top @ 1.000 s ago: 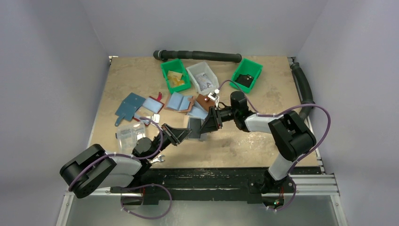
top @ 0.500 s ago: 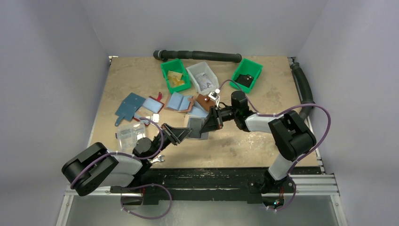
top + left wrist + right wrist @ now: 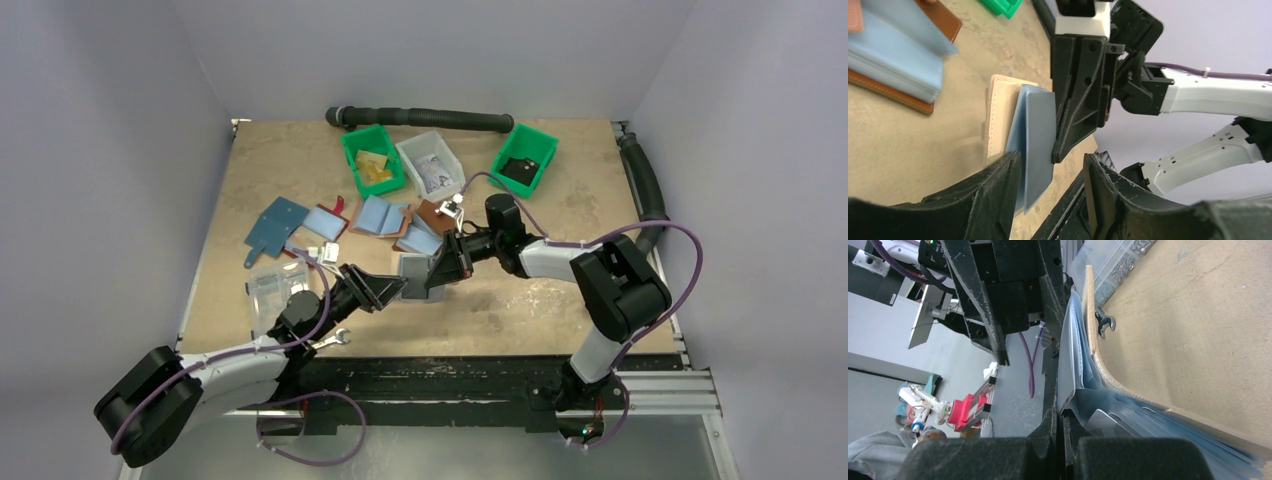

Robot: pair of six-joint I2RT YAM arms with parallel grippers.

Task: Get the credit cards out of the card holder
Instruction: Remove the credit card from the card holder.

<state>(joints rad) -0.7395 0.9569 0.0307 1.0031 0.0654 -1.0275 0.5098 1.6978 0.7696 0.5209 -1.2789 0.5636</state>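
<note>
Left fingers [image 3: 998,192] parted, right fingers [image 3: 1075,125] pinching card [image 3: 1040,137]

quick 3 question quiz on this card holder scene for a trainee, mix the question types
1. True or false: the right gripper is shut on the edge of a credit card.
2. The wrench lies: A in a green bin; B on the table by the near edge; C in the right gripper.
3. Fill in: the left gripper has its jaws ____, one on each side of the credit card.

Key: 1 true; 2 B; 3 open.
</note>
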